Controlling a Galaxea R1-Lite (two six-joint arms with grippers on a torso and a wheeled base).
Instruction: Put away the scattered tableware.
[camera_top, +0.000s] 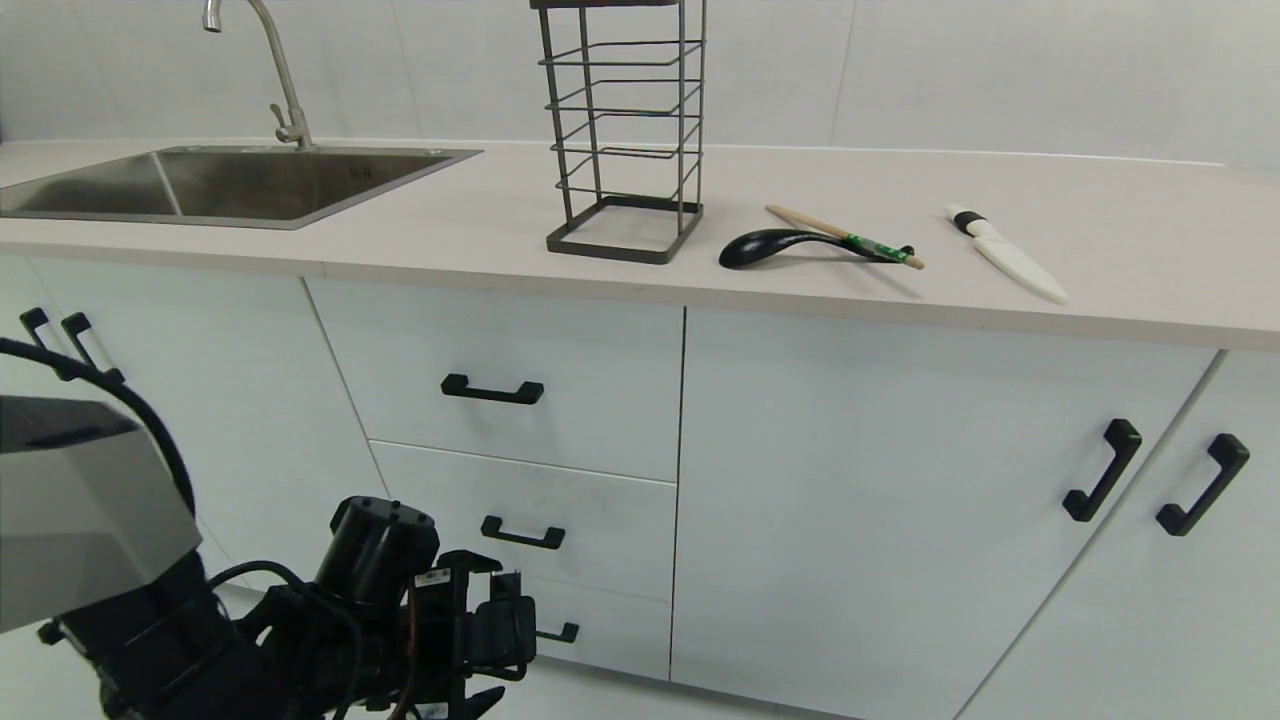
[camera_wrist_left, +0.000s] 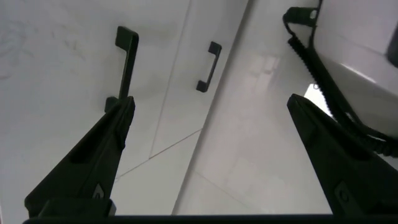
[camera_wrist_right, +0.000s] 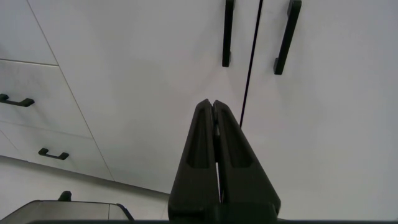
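A black spoon (camera_top: 770, 246) lies on the countertop (camera_top: 450, 230), with a pair of wooden chopsticks (camera_top: 840, 236) resting across its handle. To their right lies a white knife (camera_top: 1010, 255) with a black band on its handle. A tall dark wire rack (camera_top: 625, 130) stands left of the spoon. My left gripper (camera_wrist_left: 210, 102) is open and holds nothing; it hangs low in front of the lower drawers, far below the counter. My right gripper (camera_wrist_right: 212, 106) is shut with nothing in it and faces the white cabinet doors (camera_wrist_right: 155, 74).
A steel sink (camera_top: 230, 185) with a faucet (camera_top: 270, 70) is set into the counter at the left. White drawers with black handles (camera_top: 492, 390) and cabinet doors with black handles (camera_top: 1100, 470) lie below the counter. A tiled wall backs the counter.
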